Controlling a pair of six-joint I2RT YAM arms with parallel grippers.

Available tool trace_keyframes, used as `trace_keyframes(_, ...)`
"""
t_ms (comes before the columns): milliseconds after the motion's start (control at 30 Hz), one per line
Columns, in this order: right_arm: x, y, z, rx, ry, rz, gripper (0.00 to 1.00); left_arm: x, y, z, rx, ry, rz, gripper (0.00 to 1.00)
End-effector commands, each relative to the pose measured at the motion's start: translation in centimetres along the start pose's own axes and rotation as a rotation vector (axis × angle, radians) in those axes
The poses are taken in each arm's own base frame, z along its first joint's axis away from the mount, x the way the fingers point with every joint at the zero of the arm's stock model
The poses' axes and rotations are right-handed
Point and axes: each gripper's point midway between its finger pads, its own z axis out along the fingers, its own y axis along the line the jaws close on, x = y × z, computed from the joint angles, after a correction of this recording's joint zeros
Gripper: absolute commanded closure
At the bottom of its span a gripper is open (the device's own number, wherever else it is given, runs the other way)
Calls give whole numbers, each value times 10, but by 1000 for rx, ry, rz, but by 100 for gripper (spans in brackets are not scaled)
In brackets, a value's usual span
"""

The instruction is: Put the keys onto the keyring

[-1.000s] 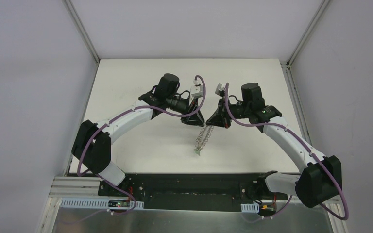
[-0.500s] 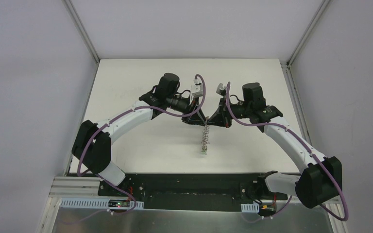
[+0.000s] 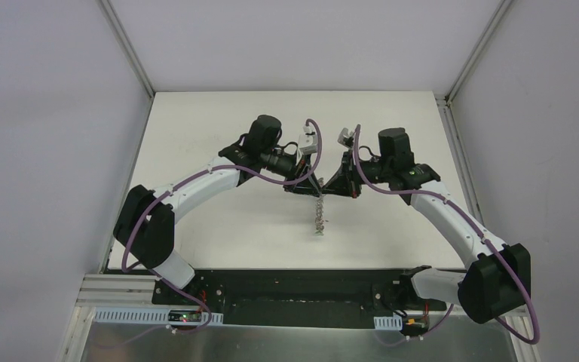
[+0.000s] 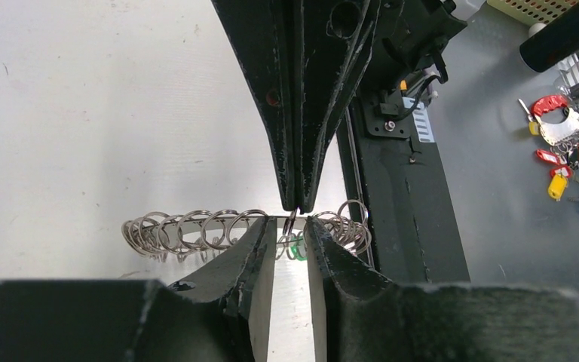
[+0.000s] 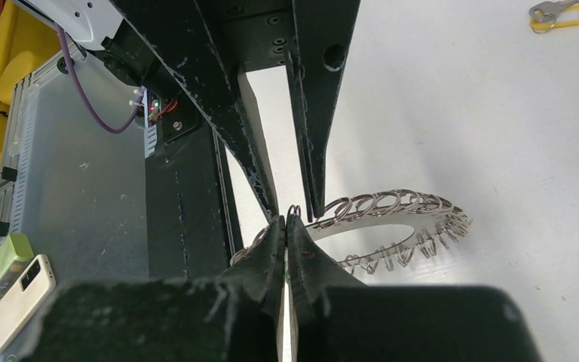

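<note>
Swung vertical, wire-fringed grey keyring [image 3: 318,217] hangs pinched by right claw [image 5: 286,222]; left claw [image 4: 288,225] ajar.

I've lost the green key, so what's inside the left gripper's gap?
Only a wire loop of the keyring shows inside the left gripper; its fingers have no key between them.

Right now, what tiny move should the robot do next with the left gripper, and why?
Probably the left gripper should close gently. Its fingers stand slightly apart around the wire loop that the shut right gripper pinches on the keyring. I can't tell whether a key is threaded yet.
</note>
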Motion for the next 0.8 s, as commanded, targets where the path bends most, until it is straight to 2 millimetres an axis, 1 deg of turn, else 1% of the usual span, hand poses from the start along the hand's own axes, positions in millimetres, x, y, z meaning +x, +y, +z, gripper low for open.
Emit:
trace_keyframes(0, -28, 15, -9, -38, -75, -83, 100, -9, -6, 3, 47, -21, 71, 80)
trace_keyframes(200, -29, 15, -9, -40, -79, -75, 100, -12, -8, 6, 60, -22, 65, 91)
trace_keyframes(300, -28, 14, -8, -38, -76, -70, 100, -14, -9, 6, 64, -24, 53, 100)
trace_keyframes(467, -27, 10, -8, -20, -74, -65, 100, -21, -12, 5, 65, -35, 44, 100)
trace_keyframes(500, -28, 9, -9, -13, -75, -67, 95, -23, -14, 4, 67, -38, 47, 100)
trace_keyframes(600, -30, 9, -13, 5, -86, -86, 76, -27, -20, 0, 79, -48, 56, 100)
trace_keyframes(700, -33, 10, -20, 25, -99, -114, 61, -31, -27, -2, 94, -71, 46, 100)
trace_keyframes(767, -34, 13, -25, 30, -102, -142, 57, -38, -30, -4, 99, -101, 43, 100)
